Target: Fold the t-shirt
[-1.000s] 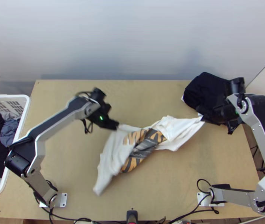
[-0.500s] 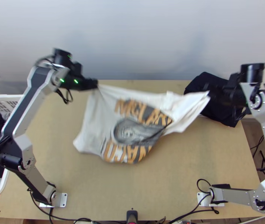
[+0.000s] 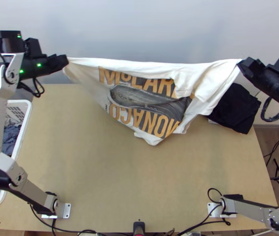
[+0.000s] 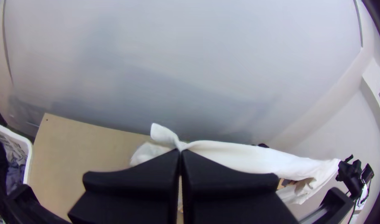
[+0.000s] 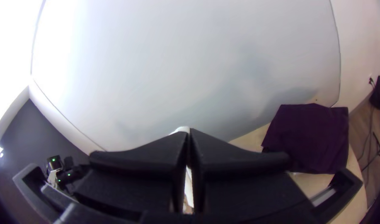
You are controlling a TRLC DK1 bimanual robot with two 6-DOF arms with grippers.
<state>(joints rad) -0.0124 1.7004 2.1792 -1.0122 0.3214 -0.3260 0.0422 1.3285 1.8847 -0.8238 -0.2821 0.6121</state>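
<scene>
My left gripper [image 3: 66, 61] is shut on one upper end of the white t-shirt [image 3: 139, 67], high at the upper left in the top view. At the upper right, my right gripper [image 3: 241, 65] is shut on the opposite end. Between them the shirt hangs stretched, its orange and grey print facing up, with loose folds near the right end and a pointed lower part. In the left wrist view, a white tip pokes out beyond the left gripper [image 4: 180, 152]. The right wrist view has a bit of white cloth at the right gripper [image 5: 190, 132].
Folded dark cloth [image 3: 237, 110] lies at the table's far right corner, partly behind the shirt. A white basket [image 3: 23, 118] with dark and grey clothes stands at the left. Bare tabletop [image 3: 100, 177] extends in front of the shirt. A pale wall rises behind.
The left gripper has swung far up and left, and the right gripper up and right, both with the shirt. The bunched shirt has been pulled out wide and its print has opened up.
</scene>
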